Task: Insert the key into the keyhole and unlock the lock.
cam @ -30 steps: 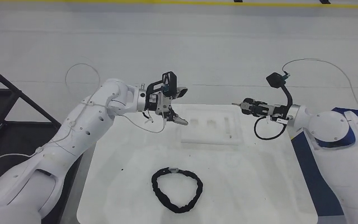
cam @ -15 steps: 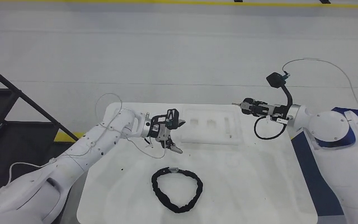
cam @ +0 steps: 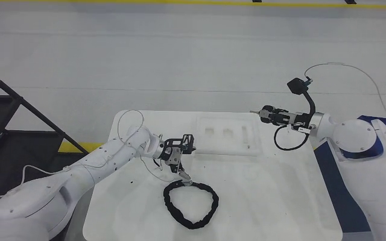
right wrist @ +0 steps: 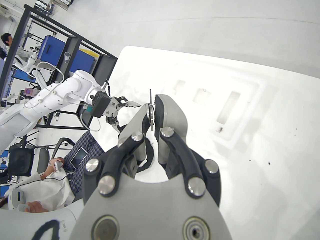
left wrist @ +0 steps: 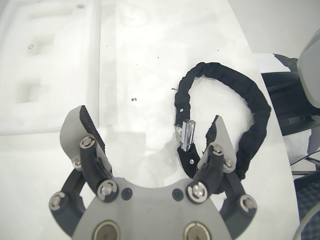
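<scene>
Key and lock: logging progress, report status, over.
Left gripper open over lock cylinder. Right gripper shut on key, far from it. Foam tray lies between.

Cloth, chrome, foam
Lock [left wrist: 225, 74] sleeved in matt black cloth, cylinder [left wrist: 187, 136] polished metal; foam tray [left wrist: 95, 63] matt white; worktop [left wrist: 150, 51] smooth, white.

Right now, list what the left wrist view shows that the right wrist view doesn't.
Left wrist view: the lock's silver cylinder, keyhole end visible, between the fingers of the open left gripper, not gripped. Right wrist view: the key pinched in the right gripper. Both: the left gripper, the black chain, the foam tray, the table.
</scene>
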Motion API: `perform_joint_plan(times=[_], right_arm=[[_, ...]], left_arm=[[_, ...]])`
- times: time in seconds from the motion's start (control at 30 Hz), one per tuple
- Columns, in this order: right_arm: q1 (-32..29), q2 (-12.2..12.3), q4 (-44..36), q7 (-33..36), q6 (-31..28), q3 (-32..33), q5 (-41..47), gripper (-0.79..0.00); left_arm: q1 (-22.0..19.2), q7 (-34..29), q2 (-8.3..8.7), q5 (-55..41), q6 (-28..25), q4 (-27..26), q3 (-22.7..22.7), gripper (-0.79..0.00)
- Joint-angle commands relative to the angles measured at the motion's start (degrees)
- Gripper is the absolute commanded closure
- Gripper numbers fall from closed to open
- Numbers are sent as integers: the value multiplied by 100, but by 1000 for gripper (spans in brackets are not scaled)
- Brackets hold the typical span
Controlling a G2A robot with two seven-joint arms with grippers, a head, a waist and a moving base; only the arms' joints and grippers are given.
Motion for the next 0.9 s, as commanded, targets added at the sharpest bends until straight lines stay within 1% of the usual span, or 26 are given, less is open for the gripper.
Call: perform_joint_plan(times=[0.0,0.3,0.37,0.43,0.5,0.57,0.63,0.73,0.87], right_arm=[[0,0,0,0,0,0,0,0],[0,0,0,0,0,0,0,0],[0,0,0,0,0,0,0,0],[0,0,0,0,0,0,0,0],[0,0,0,0,0,0,0,0],[0,0,0,0,0,0,0,0],[0,0,0,0,0,0,0,0],[0,0,0,0,0,0,0,0],[0,0,0,0,0,0,0,0]], left_arm=[[-2,1,1,1,0,1,1,-785],[-2,1,1,1,0,1,1,-785],[100,-12,5,-94,244,2,-81,-785],[230,69,40,-137,306,-50,-155,-785],[372,218,117,-41,273,-48,-221,-785],[544,277,222,155,458,-3,-288,-785],[742,539,349,273,436,-77,-367,-785],[954,936,561,765,440,-285,-490,-785],[1209,1461,811,1356,614,-553,-671,-785]])
